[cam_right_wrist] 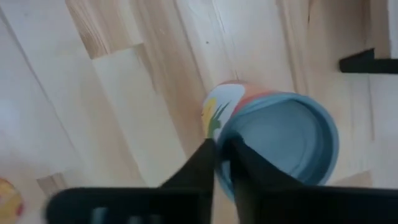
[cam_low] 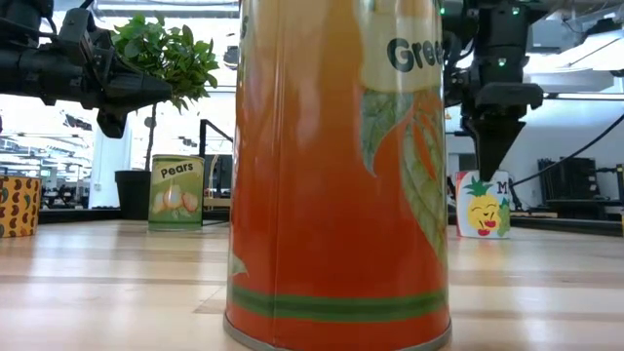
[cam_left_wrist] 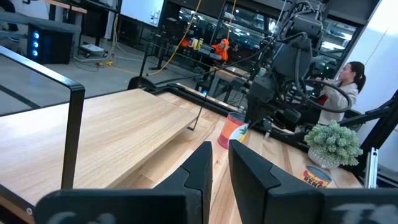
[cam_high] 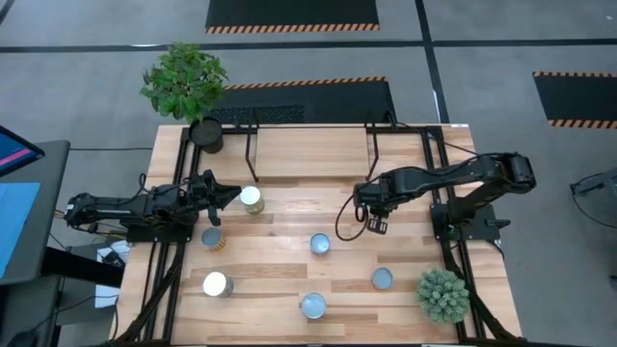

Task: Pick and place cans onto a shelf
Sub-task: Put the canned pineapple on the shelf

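Six cans stand upright on the tabletop [cam_high: 289, 198], none yet on the shelf [cam_high: 308, 154] at its far edge. Nearest the front sit cans at [cam_high: 312, 306] and [cam_high: 215, 284]. Farther in, the right end effector [cam_high: 374, 224], fingers narrow and closing, hangs at the rim of the pineapple can, which stands directly below it. The left end effector [cam_high: 229, 196], also narrow and empty, points at the can [cam_high: 251, 200] just ahead. Nothing blocks either reach.

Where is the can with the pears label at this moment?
In the low view the pears can stands upright on the table's left side, beside the black plant pot and far behind the large orange can.
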